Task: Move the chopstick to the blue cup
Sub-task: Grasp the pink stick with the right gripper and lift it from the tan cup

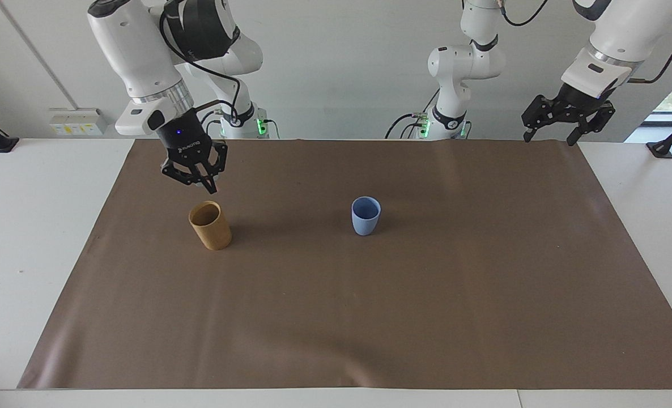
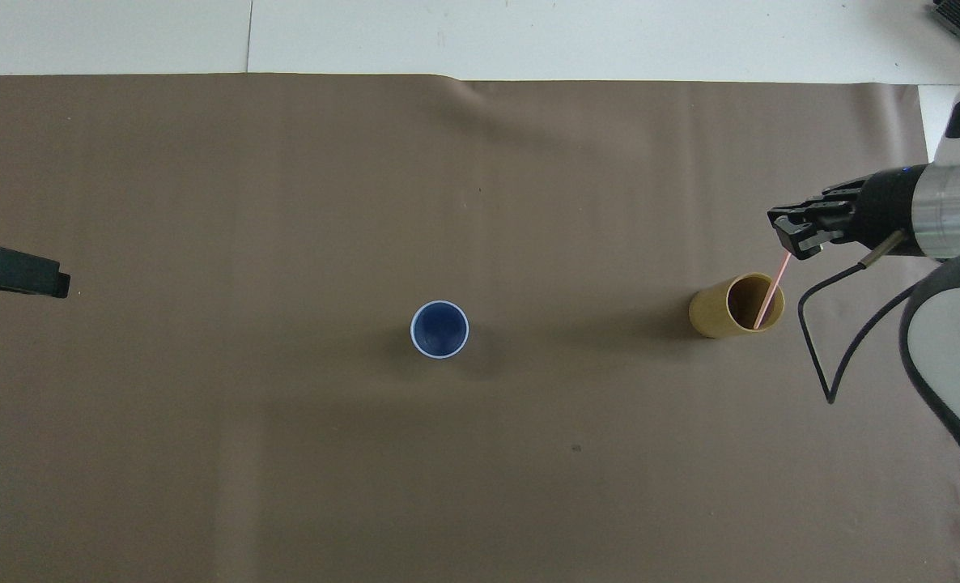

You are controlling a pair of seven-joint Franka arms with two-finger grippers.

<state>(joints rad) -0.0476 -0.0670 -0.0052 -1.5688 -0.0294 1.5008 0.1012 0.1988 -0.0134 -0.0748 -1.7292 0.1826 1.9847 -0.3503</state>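
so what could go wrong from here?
1. The right gripper pinches only the top end of the chopstick; so thin a stick could pivot or slip in transit.
2. In the overhead view its lower end appears over the tan cup; a sideways move too early could tip it.
3. The blue cup has a small mouth, so a tilted stick may miss.

Your right gripper (image 1: 200,180) hangs in the air above the tan cup (image 1: 210,225), clear of its rim. The blue cup (image 1: 365,215) stands upright mid-mat, well apart from the tan one. Your left gripper (image 1: 557,127) waits raised over the brown mat at its own end.
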